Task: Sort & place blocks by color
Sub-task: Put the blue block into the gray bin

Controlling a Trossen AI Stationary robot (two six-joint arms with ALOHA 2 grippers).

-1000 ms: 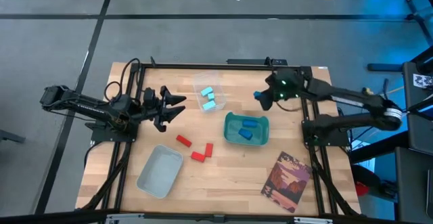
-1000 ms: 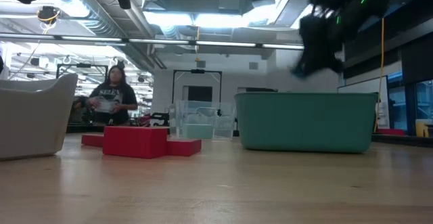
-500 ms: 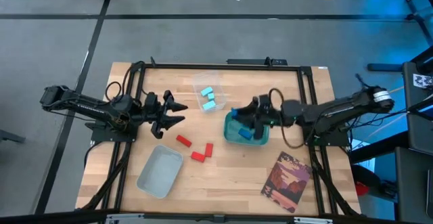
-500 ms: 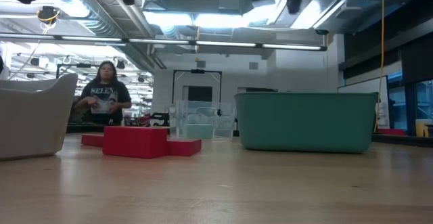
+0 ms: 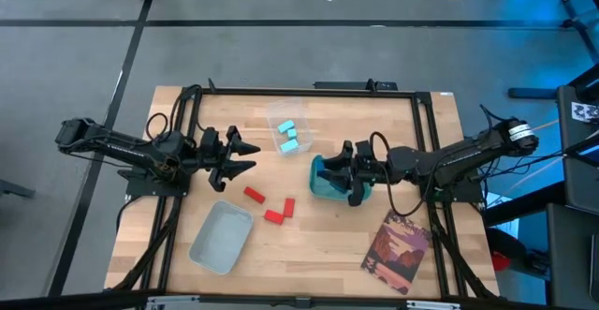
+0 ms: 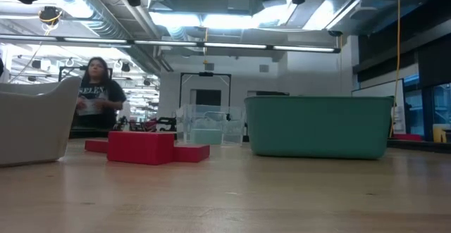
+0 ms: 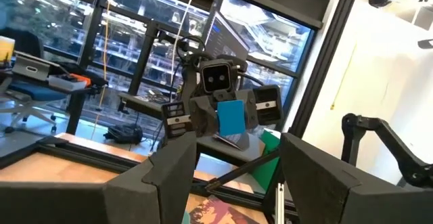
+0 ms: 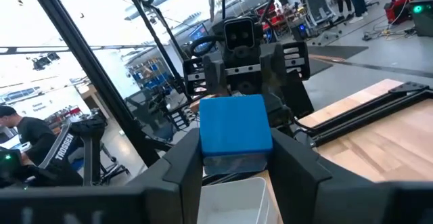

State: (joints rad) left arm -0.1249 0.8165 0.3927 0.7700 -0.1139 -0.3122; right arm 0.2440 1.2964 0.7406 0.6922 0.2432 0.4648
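My right gripper (image 5: 325, 172) hangs above the teal bin (image 5: 323, 193), shut on a darker blue block (image 8: 233, 132); it hides most of the bin's inside. Across the table, my left gripper (image 5: 245, 155) hovers open and holds nothing. Its wrist view shows the blue block (image 7: 231, 118) head-on. Three light cyan blocks (image 5: 288, 134) lie in a clear tray. Three red blocks (image 5: 274, 207) lie flat on the wood between the two arms. My right gripper pinches the blue block by two opposite sides (image 8: 205, 143) between its two fingers (image 8: 294, 158). The fingers come nearly level from the table's right, pointing toward the left arm. The block is lifted clear, above the teal bin.
A grey tray (image 5: 222, 238) lies near the front left, and a picture book (image 5: 398, 241) at the front right. The clear tray (image 6: 204, 126) stands at the far middle. A person (image 6: 91, 99) moves in the room beyond the table.
My right gripper has swung from the table's far right toward the near and left, ending above the teal bin. It tipped up from pointing down to nearly level, with the blue block still between its fingers. The person behind the table has walked leftward.
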